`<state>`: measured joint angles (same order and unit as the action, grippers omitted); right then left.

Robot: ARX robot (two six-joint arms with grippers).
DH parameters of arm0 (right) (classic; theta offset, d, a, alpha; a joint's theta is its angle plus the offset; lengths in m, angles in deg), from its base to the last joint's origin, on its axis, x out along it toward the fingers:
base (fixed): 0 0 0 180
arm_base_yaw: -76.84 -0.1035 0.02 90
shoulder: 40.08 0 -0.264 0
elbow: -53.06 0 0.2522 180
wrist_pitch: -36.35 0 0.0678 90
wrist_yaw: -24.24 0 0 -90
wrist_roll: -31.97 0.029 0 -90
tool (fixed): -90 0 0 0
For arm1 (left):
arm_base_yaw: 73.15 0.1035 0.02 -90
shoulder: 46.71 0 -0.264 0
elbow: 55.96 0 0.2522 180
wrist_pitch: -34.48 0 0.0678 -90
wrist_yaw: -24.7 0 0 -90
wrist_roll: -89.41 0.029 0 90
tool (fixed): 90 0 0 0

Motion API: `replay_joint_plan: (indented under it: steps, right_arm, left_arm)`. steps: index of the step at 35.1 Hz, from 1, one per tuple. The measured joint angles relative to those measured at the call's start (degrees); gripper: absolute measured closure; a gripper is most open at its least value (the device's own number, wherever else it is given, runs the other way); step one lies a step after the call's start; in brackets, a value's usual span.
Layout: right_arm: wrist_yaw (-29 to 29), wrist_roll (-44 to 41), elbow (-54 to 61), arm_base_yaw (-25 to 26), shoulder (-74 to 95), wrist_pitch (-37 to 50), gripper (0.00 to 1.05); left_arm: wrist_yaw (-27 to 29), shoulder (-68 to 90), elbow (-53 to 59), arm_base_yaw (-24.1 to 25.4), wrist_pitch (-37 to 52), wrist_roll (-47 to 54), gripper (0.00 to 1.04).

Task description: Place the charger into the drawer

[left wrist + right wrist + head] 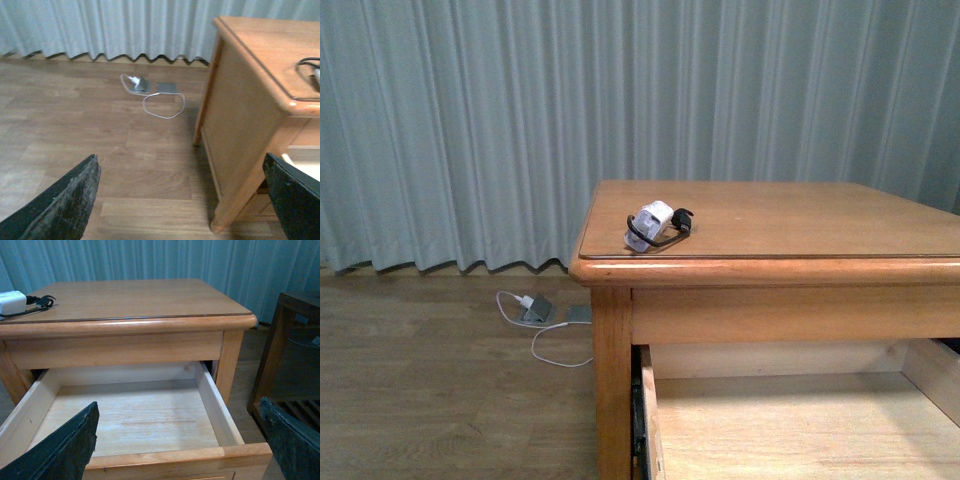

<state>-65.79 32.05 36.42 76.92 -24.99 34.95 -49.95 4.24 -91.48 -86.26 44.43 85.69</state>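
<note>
The charger (653,225), a small white block with a black cable looped round it, lies on the wooden cabinet's top near its front left corner. Its edge shows in the right wrist view (12,303) and its cable in the left wrist view (309,70). The drawer (215,405) is pulled out below the top, with nothing in its light interior; it also shows in the front view (648,410). My right gripper (182,450) is open above the drawer's front edge. My left gripper (182,205) is open over the floor left of the cabinet. Neither arm shows in the front view.
A white-cabled plug with a grey box (535,308) lies on the wood floor by the curtain, left of the cabinet (610,380). A dark wooden stand (285,350) is close to the cabinet's right side. A grey-green curtain (470,120) hangs behind.
</note>
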Motion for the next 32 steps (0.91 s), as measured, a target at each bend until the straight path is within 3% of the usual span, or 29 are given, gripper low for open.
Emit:
replay_joint_plan:
  steps: [6, 12, 32]
  right_arm:
    - [0.00, 0.00, 0.00, 0.00, 0.00, 0.00, 0.09]
    - [0.00, 0.00, 0.00, 0.00, 0.00, 0.00, 0.09]
    - [0.00, 0.02, 0.00, 0.00, 0.00, 0.00, 0.09]
  left_arm:
    - [-6.49, 15.82, -13.81, -4.50, 3.48, 5.53, 0.06]
    - [-9.62, 32.30, -28.98, -7.85, 4.20, 8.85, 0.06]
    - [-14.99, 56.78, -51.15, -10.88, 1.55, 11.96, 0.06]
